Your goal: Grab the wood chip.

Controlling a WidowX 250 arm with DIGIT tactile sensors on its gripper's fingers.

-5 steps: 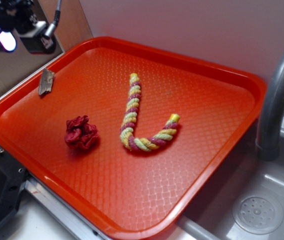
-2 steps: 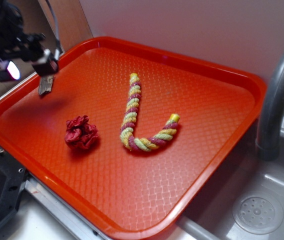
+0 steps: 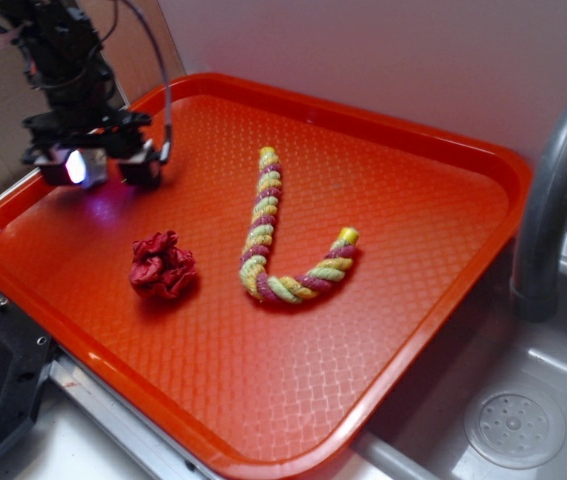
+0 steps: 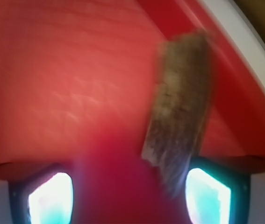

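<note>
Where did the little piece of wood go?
In the wrist view the wood chip lies on the tray near its rim, just ahead of the gripper.

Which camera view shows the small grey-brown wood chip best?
The wrist view: the flat, rough-ended grey-brown wood chip is seen close up, though blurred, lying on the red plastic tray near its rim. In the exterior view the pincer hides it.

On the tray (image 3: pixel 443 300), the cloth ball (image 3: pixel 163 266) lies left of the rope (image 3: pixel 273 240), the pincer (image 3: pixel 103 165) behind it.
</note>
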